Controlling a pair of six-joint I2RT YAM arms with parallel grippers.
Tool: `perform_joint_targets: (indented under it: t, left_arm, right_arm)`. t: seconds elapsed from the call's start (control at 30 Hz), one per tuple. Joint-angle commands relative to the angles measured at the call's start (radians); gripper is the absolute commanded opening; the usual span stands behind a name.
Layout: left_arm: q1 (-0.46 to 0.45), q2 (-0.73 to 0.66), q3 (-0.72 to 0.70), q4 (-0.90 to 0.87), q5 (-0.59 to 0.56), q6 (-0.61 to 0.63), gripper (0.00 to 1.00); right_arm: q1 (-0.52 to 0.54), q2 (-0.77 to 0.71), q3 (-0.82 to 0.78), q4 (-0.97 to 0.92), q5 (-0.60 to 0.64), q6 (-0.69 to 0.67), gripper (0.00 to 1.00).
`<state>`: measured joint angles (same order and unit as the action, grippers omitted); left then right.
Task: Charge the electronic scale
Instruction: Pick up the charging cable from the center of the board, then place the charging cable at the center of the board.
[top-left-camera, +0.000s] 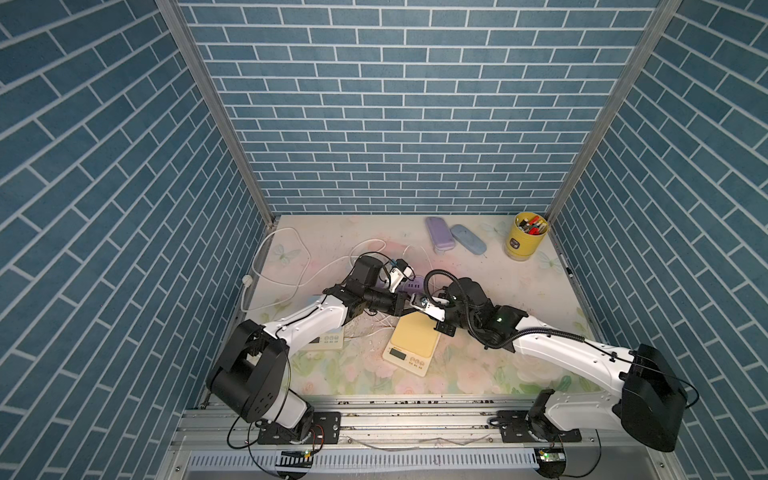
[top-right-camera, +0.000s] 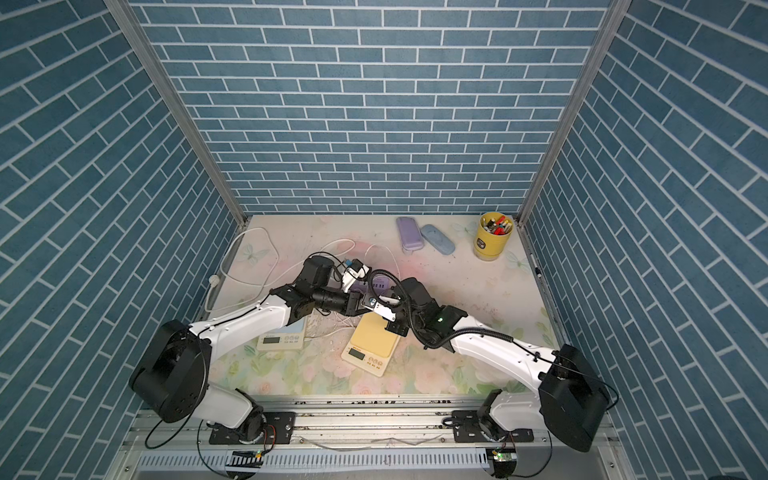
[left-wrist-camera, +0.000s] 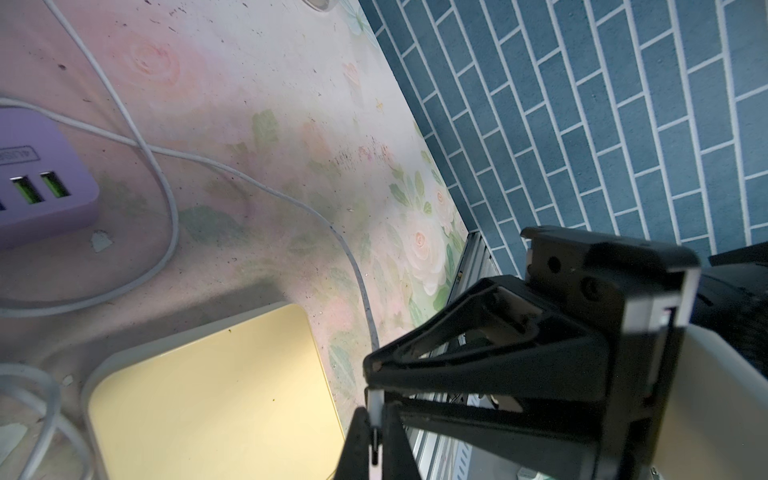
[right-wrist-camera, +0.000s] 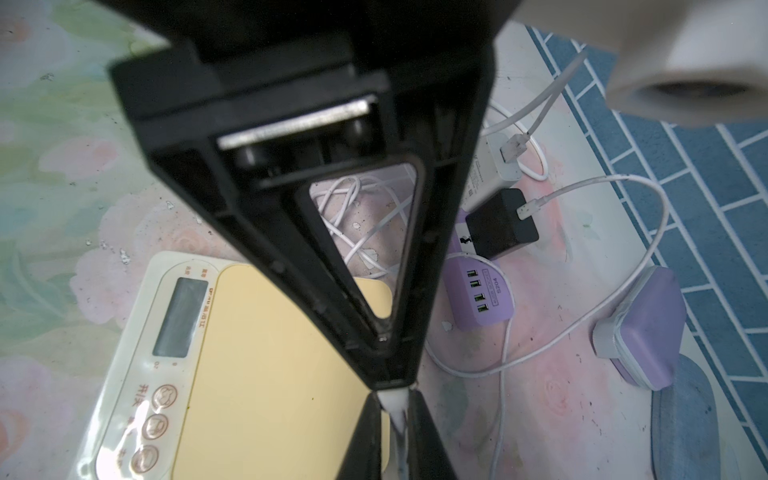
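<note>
So I've got the left gripper (left-wrist-camera: 376, 424) pinched tight on the white cable plug (left-wrist-camera: 376, 402). On the right wrist cam, the right gripper (right-wrist-camera: 395, 409) looks clamped narrow on what seems to be the same plug. They meet just over the far edge of the yellow-topped scale (top-left-camera: 415, 338). It sits flat on the floral mat (top-left-camera: 478, 374) near the middle, display toward the arm bases. The purple USB hub (right-wrist-camera: 478, 291) lies just beyond it among loose white cables (top-left-camera: 282, 266). I see a second scale (top-left-camera: 328, 338) half hidden under the left arm.
</note>
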<state>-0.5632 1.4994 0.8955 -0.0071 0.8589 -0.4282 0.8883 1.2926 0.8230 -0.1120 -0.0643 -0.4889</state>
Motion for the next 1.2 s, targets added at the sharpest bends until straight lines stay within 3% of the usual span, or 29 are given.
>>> perform_joint_targets:
  t: [0.0, 0.23, 0.3, 0.4, 0.57, 0.73, 0.87, 1.17]
  left_arm:
    - [0.000, 0.002, 0.026, -0.021, 0.020, 0.024, 0.00]
    - [-0.001, 0.005, 0.029, -0.022, 0.024, 0.023, 0.00]
    - [-0.001, 0.004, 0.034, -0.032, 0.023, 0.028, 0.11]
    - [-0.001, -0.008, 0.048, -0.083, -0.006, 0.059, 0.36]
    - [0.012, -0.050, 0.068, -0.219, -0.094, 0.141, 0.51]
    - [0.042, -0.077, 0.030, -0.359, -0.246, 0.198, 0.54]
    - [0.040, -0.080, -0.038, -0.391, -0.334, 0.199, 0.54]
    - [-0.015, -0.194, -0.213, -0.342, -0.453, 0.125, 0.54]
  right_arm:
    - [0.003, 0.015, 0.023, -0.011, -0.020, -0.040, 0.13]
    - [0.002, 0.020, 0.030, -0.026, -0.020, -0.053, 0.00]
    - [0.002, 0.021, 0.035, -0.034, -0.019, -0.054, 0.00]
    - [0.003, 0.019, 0.052, -0.080, -0.016, -0.045, 0.00]
    - [0.003, 0.020, 0.146, -0.339, 0.045, 0.091, 0.00]
    - [0.010, 0.058, 0.242, -0.692, 0.063, 0.303, 0.00]
    - [0.091, 0.108, 0.265, -0.866, 0.118, 0.454, 0.00]
    - [0.263, 0.186, 0.220, -0.798, 0.074, 0.649, 0.00]
